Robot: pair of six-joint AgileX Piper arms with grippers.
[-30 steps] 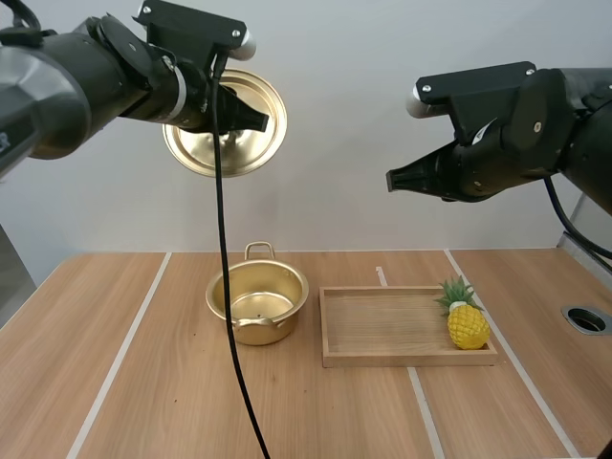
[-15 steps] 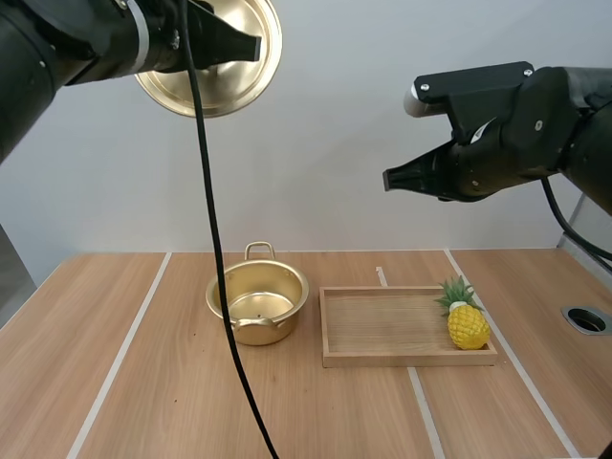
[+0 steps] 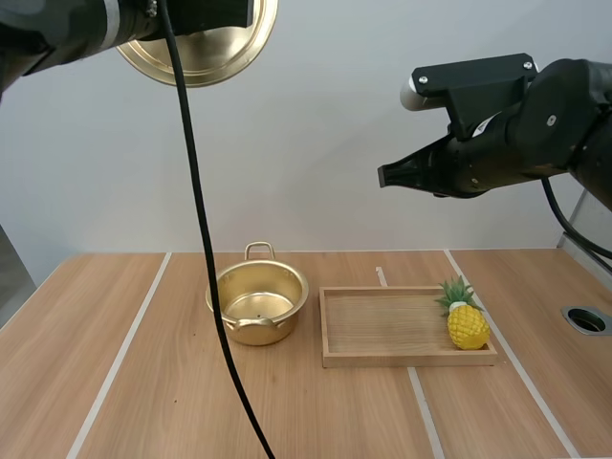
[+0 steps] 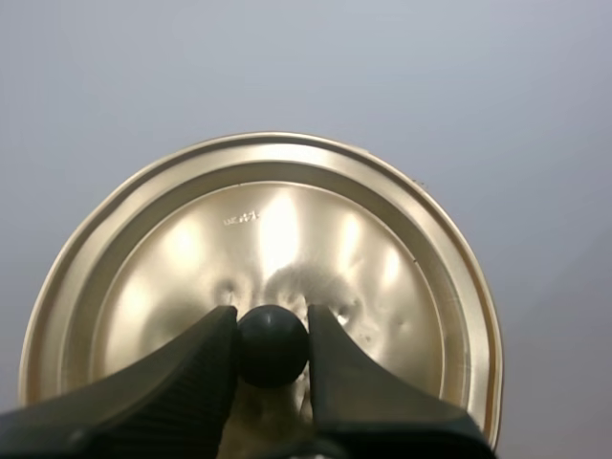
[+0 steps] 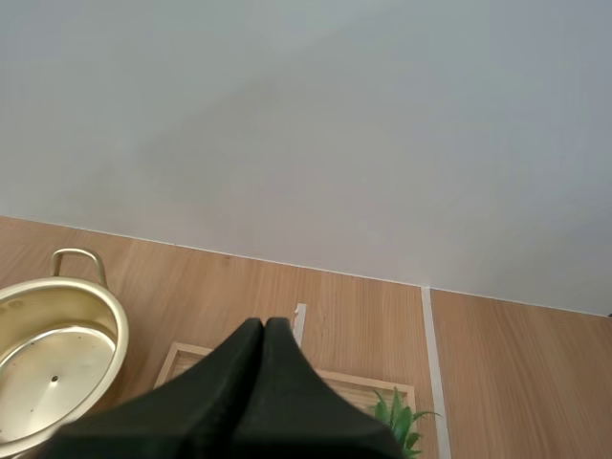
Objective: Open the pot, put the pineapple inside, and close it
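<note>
A gold pot [image 3: 257,304] stands open on the table, also seen as the pot [image 5: 53,363] from the right wrist. Its gold lid [image 3: 206,46] is held high at the upper left; my left gripper [image 4: 273,344] is shut on the lid's black knob [image 4: 273,344], the lid [image 4: 258,258] facing the wall. A yellow pineapple [image 3: 466,320] with green leaves lies at the right end of the wooden tray [image 3: 382,359]. My right gripper [image 3: 384,177] hangs high above the tray, fingers together as one wedge [image 5: 265,335], holding nothing.
The wooden tray [image 5: 182,359] sits right of the pot. A round dark hole [image 3: 585,319] is set in the table at the far right. Pale lines run across the wooden table top.
My left arm has lifted the lid higher and to the left, partly out of the high view. The right gripper has shifted slightly left. Pot and pineapple have not moved.
</note>
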